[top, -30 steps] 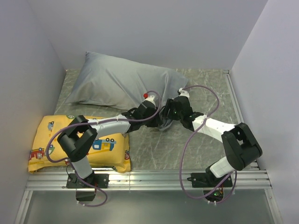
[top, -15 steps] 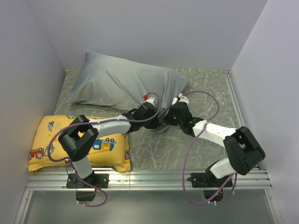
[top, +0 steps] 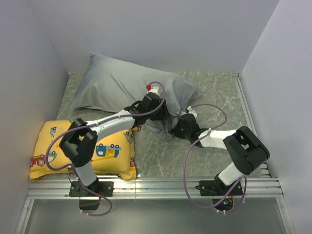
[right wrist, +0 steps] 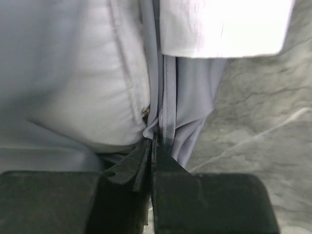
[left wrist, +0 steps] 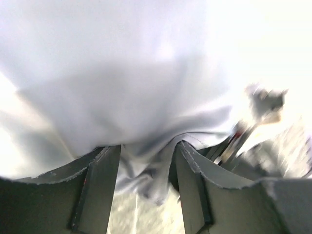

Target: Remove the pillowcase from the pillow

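Now you are at the start of the pulling step. The grey pillowcase lies at the back of the table. It looks fat and full, so the pillow is most likely all inside it. You see no white pillow poking out from above.

Your right gripper has its jaws nearly closed on the thin edge of the pillowcase, right by the zip. That edge is stretched toward you.

Your left gripper sits on the near side of the pillowcase. Its jaws stand a bit apart with a fold of grey cloth between them. You cannot tell if they squeeze the cloth or just rest on it.

Next, I think you need one gripper to hold the pillow back while the other pulls the cover off it. Find the open mouth first, or you may just drag both along together.

The yellow cushion is close by on the left, so leave it
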`<state>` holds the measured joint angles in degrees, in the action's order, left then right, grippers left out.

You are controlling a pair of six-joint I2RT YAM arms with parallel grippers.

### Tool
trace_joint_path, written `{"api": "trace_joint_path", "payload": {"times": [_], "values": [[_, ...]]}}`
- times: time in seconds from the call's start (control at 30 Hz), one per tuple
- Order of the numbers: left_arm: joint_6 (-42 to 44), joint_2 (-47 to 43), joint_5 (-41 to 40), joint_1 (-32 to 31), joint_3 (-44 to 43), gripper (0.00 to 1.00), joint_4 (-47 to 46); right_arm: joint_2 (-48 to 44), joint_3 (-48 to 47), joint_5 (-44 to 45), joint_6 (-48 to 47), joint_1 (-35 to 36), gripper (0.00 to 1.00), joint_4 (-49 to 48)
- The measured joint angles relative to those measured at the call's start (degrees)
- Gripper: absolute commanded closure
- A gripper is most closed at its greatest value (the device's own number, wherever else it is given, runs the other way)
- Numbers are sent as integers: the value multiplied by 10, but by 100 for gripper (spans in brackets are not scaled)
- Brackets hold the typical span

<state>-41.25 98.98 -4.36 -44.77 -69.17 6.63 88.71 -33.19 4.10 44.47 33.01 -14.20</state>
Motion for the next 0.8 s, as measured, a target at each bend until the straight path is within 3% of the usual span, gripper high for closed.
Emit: {"api": "trace_joint_path", "payload": {"times": [0.1, 0.23, 0.3, 0.37, 0.4, 0.5, 0.57, 0.8], "values": [[3, 4, -1, 24, -33, 50, 4, 15, 8, -17, 12, 0, 98, -35], [12, 4, -1, 35, -39, 40, 14, 31, 17, -40, 29, -2, 97, -85], [17, 2, -9, 27, -38, 39, 16, 34, 24, -47, 37, -3, 97, -101], [20, -5, -27, 18, -36, 50, 23, 34, 37, -57, 47, -7, 93, -124], [22, -11, -36, 15, -31, 70, 23, 34, 48, -63, 55, -10, 92, -141], [14, -43, -60, 19, 2, 94, 24, 33, 72, -79, 72, -19, 91, -180], [5, -73, -74, 31, 41, 99, 14, 31, 83, -89, 77, -29, 91, -195], [-51, -160, -105, 79, 164, 99, -9, 29, 105, -122, 94, -46, 87, -235]]}}
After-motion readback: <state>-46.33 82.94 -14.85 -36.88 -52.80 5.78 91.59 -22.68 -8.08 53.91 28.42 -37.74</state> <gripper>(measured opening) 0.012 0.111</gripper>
